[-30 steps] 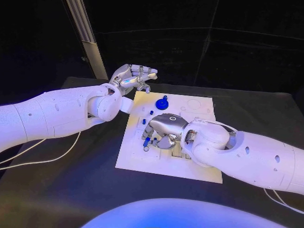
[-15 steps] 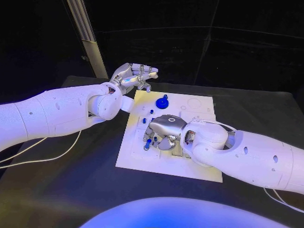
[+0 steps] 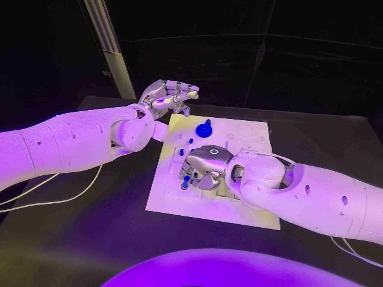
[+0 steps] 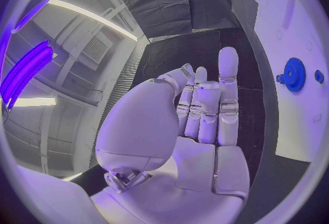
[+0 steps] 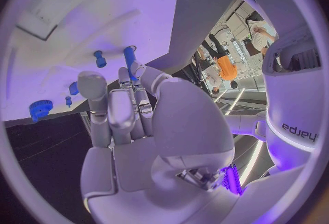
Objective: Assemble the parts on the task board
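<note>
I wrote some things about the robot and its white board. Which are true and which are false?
1. The blue gear sits on the task board. True.
2. The left hand is holding the gear. False: it is up beyond the board's far edge, apart from the gear.
3. The right hand is over the board. True.
4. A long blue pin shows at the right hand's fingertips. True.
5. The table is white. False: it is black.
</note>
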